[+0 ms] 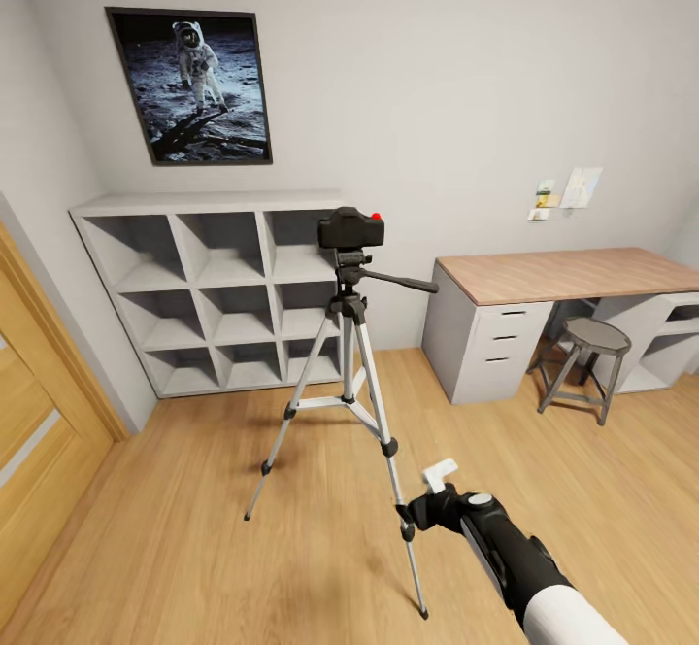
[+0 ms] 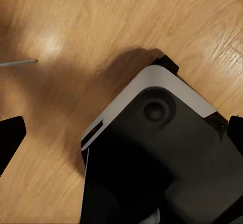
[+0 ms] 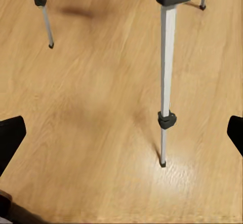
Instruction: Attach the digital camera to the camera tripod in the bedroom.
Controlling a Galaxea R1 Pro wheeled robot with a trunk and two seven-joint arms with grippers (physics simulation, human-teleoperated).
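Observation:
The black digital camera (image 1: 350,228), its red button (image 1: 376,216) on top, sits on the head of the camera tripod (image 1: 348,373), which stands on the wood floor in mid-room. The long pan handle (image 1: 398,282) points right. My right gripper (image 1: 428,497) hovers low beside the tripod's front leg, open and holding nothing. In the right wrist view that silver leg (image 3: 166,72) runs down to its foot between the spread fingertips of the right gripper (image 3: 121,138). The left gripper (image 2: 121,133) is open above the floor and my own base (image 2: 162,153).
A white cube shelf (image 1: 214,286) stands against the back wall under an astronaut poster (image 1: 194,86). A wood-topped white desk (image 1: 563,274) and a grey metal stool (image 1: 592,339) are at the right. A wooden door (image 1: 39,412) is at the left.

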